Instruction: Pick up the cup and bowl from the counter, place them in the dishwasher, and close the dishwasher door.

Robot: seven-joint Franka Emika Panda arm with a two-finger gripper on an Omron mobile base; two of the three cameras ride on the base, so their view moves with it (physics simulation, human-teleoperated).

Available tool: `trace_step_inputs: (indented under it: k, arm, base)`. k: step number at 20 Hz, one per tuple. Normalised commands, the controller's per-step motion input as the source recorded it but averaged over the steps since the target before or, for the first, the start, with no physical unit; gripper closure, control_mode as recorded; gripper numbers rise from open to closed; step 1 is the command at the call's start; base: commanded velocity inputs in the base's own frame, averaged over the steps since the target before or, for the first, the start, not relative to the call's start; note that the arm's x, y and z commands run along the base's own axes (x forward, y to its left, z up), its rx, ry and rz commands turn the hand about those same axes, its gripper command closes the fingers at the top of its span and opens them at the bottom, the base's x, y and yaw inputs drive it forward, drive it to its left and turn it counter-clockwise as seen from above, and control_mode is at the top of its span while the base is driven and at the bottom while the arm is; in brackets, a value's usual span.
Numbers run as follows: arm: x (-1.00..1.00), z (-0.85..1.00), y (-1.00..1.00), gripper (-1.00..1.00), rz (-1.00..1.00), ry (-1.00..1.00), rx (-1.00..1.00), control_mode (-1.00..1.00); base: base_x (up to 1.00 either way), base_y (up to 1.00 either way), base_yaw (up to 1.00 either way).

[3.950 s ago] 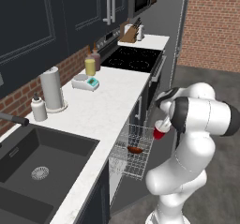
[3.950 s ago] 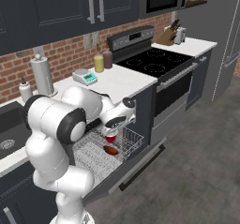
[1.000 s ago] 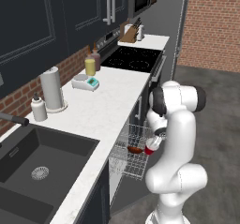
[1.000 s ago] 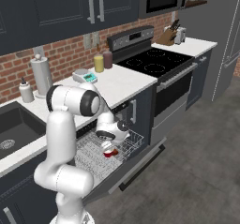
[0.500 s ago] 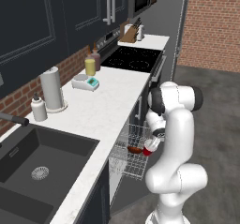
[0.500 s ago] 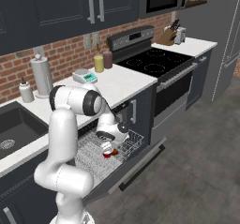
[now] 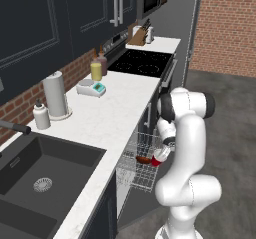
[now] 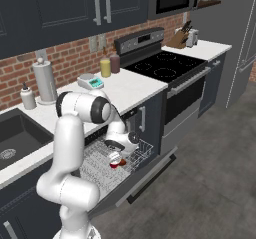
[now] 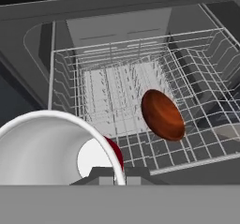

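The tool (image 8: 120,156) is pinching the rim of the cup (image 9: 51,148) at the lower left of the hand view, low over the rack (image 9: 131,96) of the open dishwasher (image 8: 127,170). The bowl (image 9: 162,114) lies in the rack already, tilted, at centre right. I judge the risk is a bad release — the cup may tip on the wires (it is held by one wall) and roll onto the bowl, or stand too high for the door (image 8: 145,178).

The bowl (image 9: 162,115) beyond the gripper (image 9: 114,177) looked glossy; the rack (image 9: 117,92) was thin silver wire; the worktop (image 7: 107,115) speckled stone.
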Motion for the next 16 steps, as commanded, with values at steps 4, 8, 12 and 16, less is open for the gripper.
trace_step_inputs:
  k: [4,8,12,16]
  arm:
    - [0.08,-0.21,0.16,1.00,0.00,0.00,0.00,-1.00]
    - [0.09,-0.26,0.22,1.00,0.00,0.00,0.00,-1.00]
    - [0.05,-0.14,0.09,1.00,0.00,0.00,0.00,-1.00]
    - [0.11,-0.07,0.00,1.00,0.00,0.00,0.00,-1.00]
  base:
    - [0.00,0.00,0.00]
    - [0.00,0.00,0.00]
    - [0.00,0.00,0.00]
    - [0.00,0.00,0.00]
